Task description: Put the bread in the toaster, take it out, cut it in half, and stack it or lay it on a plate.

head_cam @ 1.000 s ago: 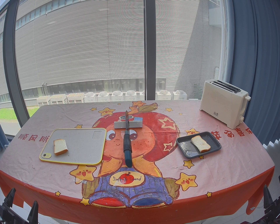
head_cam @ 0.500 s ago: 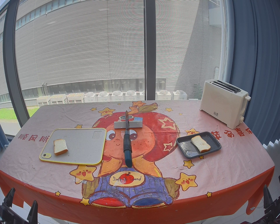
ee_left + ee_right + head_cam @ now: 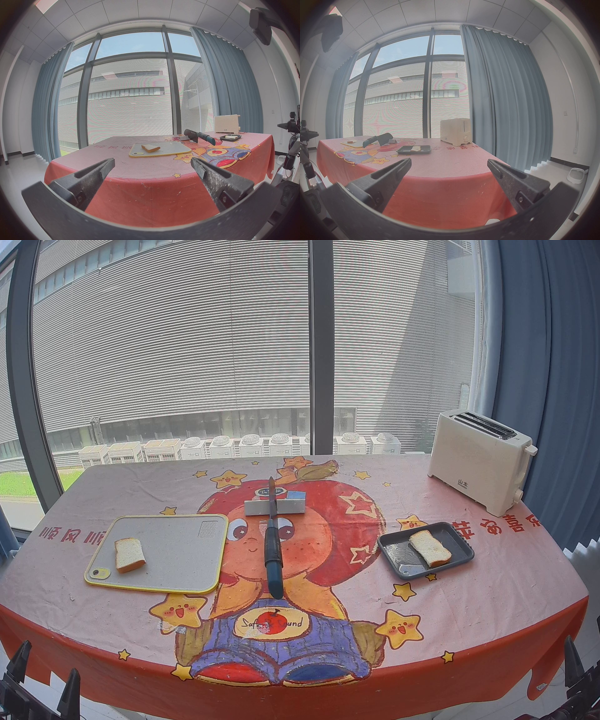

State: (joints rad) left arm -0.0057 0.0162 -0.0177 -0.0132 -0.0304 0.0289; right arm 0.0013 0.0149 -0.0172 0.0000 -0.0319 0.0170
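Note:
One half slice of bread (image 3: 129, 554) lies on the grey cutting board (image 3: 181, 552) at the table's left. The other half slice (image 3: 430, 547) lies on the dark plate (image 3: 459, 545) at the right. A white toaster (image 3: 480, 459) stands at the back right with its slots bare. A blue-handled knife (image 3: 272, 542) rests in the middle, its blade on a small white stand (image 3: 275, 505). My left gripper (image 3: 152, 168) hangs open in front of the table's front left edge, holding nothing. My right gripper (image 3: 449, 168) hangs open in front of the front right edge, also holding nothing.
A cartoon-printed red cloth (image 3: 300, 621) covers the round-fronted table. A large window and its dark central post (image 3: 321, 346) stand behind it. Blue curtains (image 3: 550, 365) hang to the right of the toaster.

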